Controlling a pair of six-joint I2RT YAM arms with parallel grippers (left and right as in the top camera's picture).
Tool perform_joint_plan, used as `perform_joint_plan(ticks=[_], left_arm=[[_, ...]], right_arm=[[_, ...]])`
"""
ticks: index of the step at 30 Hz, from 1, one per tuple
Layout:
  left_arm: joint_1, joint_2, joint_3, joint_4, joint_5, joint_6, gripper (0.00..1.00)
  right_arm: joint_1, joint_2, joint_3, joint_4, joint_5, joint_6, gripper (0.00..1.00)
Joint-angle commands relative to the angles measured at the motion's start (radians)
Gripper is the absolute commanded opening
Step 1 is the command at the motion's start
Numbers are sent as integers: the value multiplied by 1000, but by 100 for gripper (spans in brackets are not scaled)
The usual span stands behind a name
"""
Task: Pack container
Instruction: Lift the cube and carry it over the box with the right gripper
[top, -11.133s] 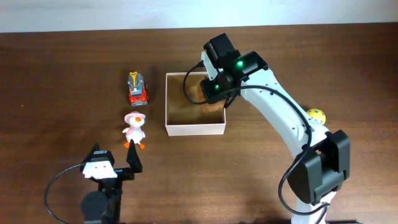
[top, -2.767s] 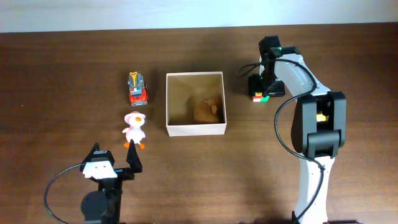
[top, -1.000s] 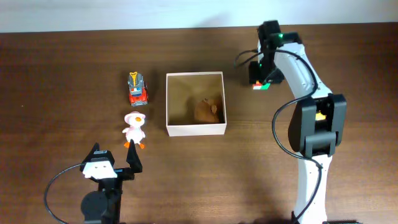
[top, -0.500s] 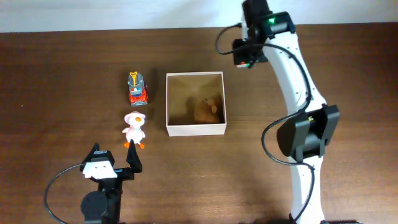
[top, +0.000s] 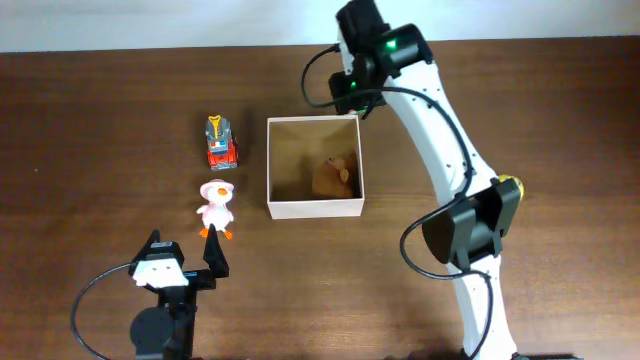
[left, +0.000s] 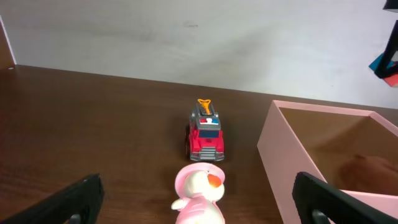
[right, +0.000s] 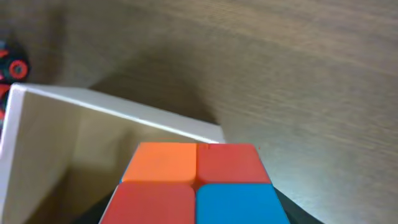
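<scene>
Fire truck (top: 221, 142) & pink duck (top: 215, 208) on desk (top: 100, 150), L of container (top: 313, 208), both apart from it; nothing blocking its open top. Container mid-desk; brown toy (top: 333, 176) inside, R half. R fingers (top: 350, 98) clamped on orange/red/blue cube (right: 196, 180), approx above far R corner. L fingers (left: 78, 198) spread wide, empty, near duck.
</scene>
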Motion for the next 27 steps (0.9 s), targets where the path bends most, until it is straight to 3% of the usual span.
perform_joint_plan(ticks=[1, 27], left_arm=[[6, -4, -6, 0, 11, 16, 99], [6, -4, -6, 0, 11, 16, 99]], right_arm=[[23, 3, 20, -5, -8, 36, 57], [56, 3, -213, 92, -78, 81, 57]])
